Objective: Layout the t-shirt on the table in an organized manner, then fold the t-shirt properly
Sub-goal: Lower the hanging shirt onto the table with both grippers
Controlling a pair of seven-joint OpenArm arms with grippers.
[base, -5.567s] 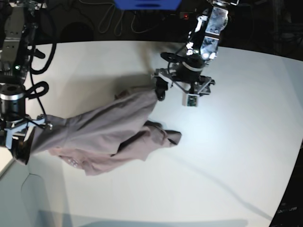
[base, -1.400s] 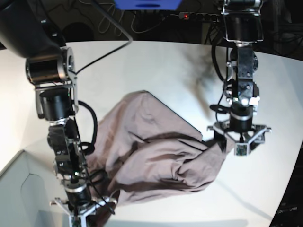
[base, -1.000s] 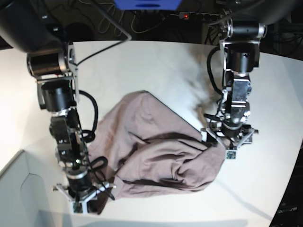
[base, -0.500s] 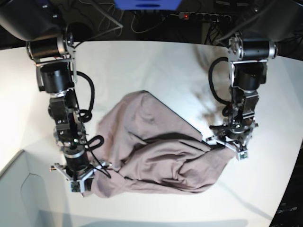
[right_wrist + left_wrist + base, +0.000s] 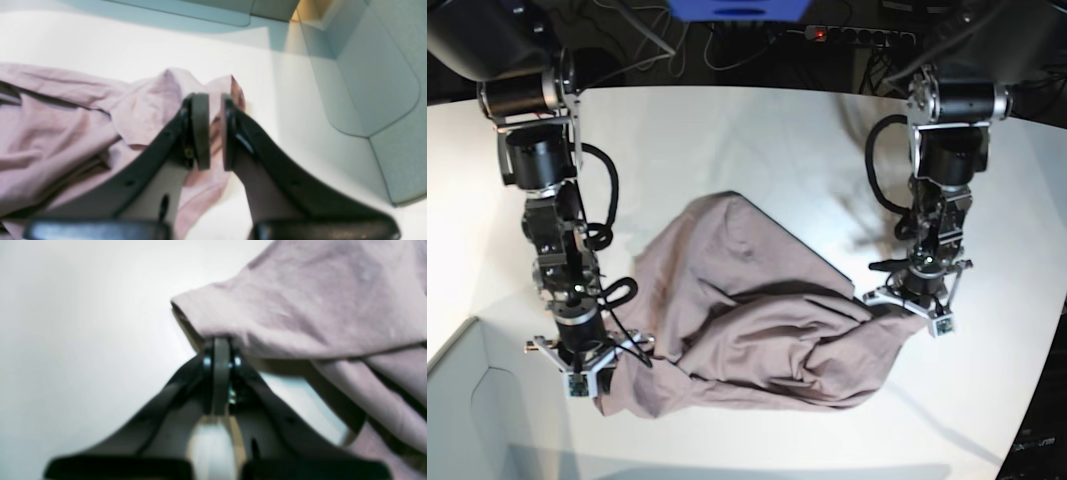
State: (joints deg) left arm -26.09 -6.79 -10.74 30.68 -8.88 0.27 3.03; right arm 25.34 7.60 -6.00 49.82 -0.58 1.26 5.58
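Note:
The dusty mauve t-shirt (image 5: 747, 310) lies crumpled in loose folds on the white table (image 5: 757, 140). My left gripper (image 5: 905, 308) is at the shirt's right corner. In the left wrist view it (image 5: 218, 340) is shut on the edge of the t-shirt (image 5: 300, 313), low over the table (image 5: 66, 340). My right gripper (image 5: 587, 368) is at the shirt's lower left corner. In the right wrist view its (image 5: 215, 133) jaws stand a narrow gap apart with the t-shirt (image 5: 66, 126) pinched between them. The collar and label are hidden.
A pale grey box corner (image 5: 467, 400) sits at the lower left, close beside my right gripper; it also shows in the right wrist view (image 5: 367, 83). Cables and a power strip (image 5: 857, 35) lie beyond the table's far edge.
The shirt was dragged toward the near side and spread wider. In the last second both grippers have drawn back a little toward the far side, still holding the shirt's corners.

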